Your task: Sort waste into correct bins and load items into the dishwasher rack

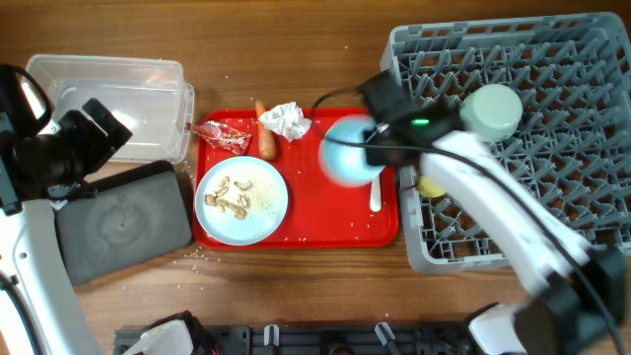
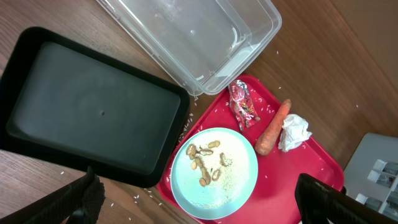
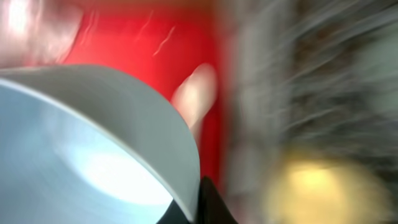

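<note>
The rack (image 1: 552,69) fills the right of the bench (image 1: 296,49), with the serving tray (image 1: 335,212) just left of it. Further left sit the tub (image 1: 118,99) at the back and the flat tray (image 1: 123,222) in front of it. On the serving tray, the plate (image 1: 246,225) lies front left with scraps (image 1: 232,197) on it. Behind the plate lie, left to right, the wrapper (image 1: 225,136), carrot (image 1: 265,141) and tissue (image 1: 286,120). The spoon (image 1: 376,192) lies by the serving tray's right edge. A bowl (image 1: 345,153) is up above the serving tray's back right part. A second bowl (image 1: 491,110) and a cup (image 1: 431,185) sit in the rack's left side.
</note>
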Controlling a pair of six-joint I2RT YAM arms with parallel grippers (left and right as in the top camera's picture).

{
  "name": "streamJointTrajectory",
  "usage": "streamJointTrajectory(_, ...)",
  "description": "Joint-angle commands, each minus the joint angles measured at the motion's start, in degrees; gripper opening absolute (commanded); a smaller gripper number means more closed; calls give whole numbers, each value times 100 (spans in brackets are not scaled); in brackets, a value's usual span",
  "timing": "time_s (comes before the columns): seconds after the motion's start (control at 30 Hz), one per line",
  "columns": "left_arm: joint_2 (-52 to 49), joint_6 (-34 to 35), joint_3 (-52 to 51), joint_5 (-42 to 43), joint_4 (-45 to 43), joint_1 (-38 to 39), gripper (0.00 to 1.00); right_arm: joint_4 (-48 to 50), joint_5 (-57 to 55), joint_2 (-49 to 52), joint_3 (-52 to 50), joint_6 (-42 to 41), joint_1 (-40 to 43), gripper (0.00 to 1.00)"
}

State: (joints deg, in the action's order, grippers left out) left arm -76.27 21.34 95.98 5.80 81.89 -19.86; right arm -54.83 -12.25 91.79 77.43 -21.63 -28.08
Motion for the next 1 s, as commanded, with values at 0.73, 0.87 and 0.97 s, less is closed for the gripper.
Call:
streamJointTrajectory(0.73, -2, 33, 72, -33, -15, -28, 100, 3908, -5641, 1576, 179, 4172, 3941, 4)
streamJointTrajectory(0.87, -2, 33, 72, -35, -15, -28, 100, 4107, -5633, 1591, 175, 4430, 4015, 4)
streamJointTrajectory(0.97, -2, 33, 72, -35, -15, -28, 100, 4035, -5635, 1709, 168, 4433, 4015, 4)
